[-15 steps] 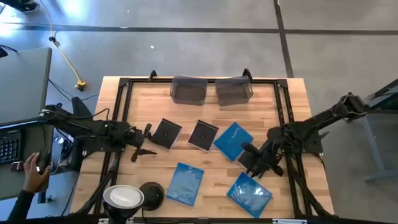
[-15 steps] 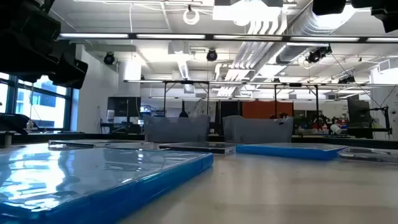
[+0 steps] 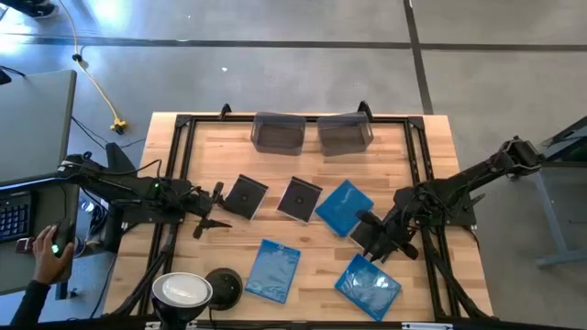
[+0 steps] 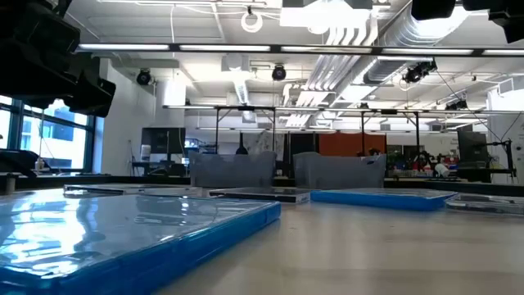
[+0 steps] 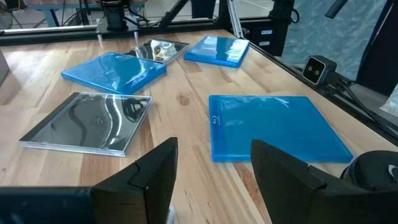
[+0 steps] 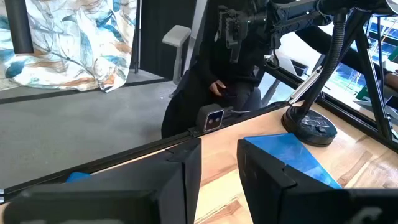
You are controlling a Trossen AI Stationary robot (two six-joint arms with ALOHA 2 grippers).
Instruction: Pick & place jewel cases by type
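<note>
On the pale wood-plank bench (image 3: 211, 147): 3 glossy translucent blue jewel cases (image 3: 345, 206), flat and square, plus 2 dark mirror-like cases (image 3: 300, 198) at centre. 2 smoky bins (image 3: 278, 133) at the far edge. Left gripper (image 3: 216, 211) fingers spread, empty, beside a dark case. Right gripper (image 3: 367, 229) well above the table near a blue case; empty

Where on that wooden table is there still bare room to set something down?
Bare wood lies in the strip between the two grey bins and the row of cases, and in both back corners beside the bins. The middle and front are crowded: dark cases, blue cases, and a round lamp base.
</note>
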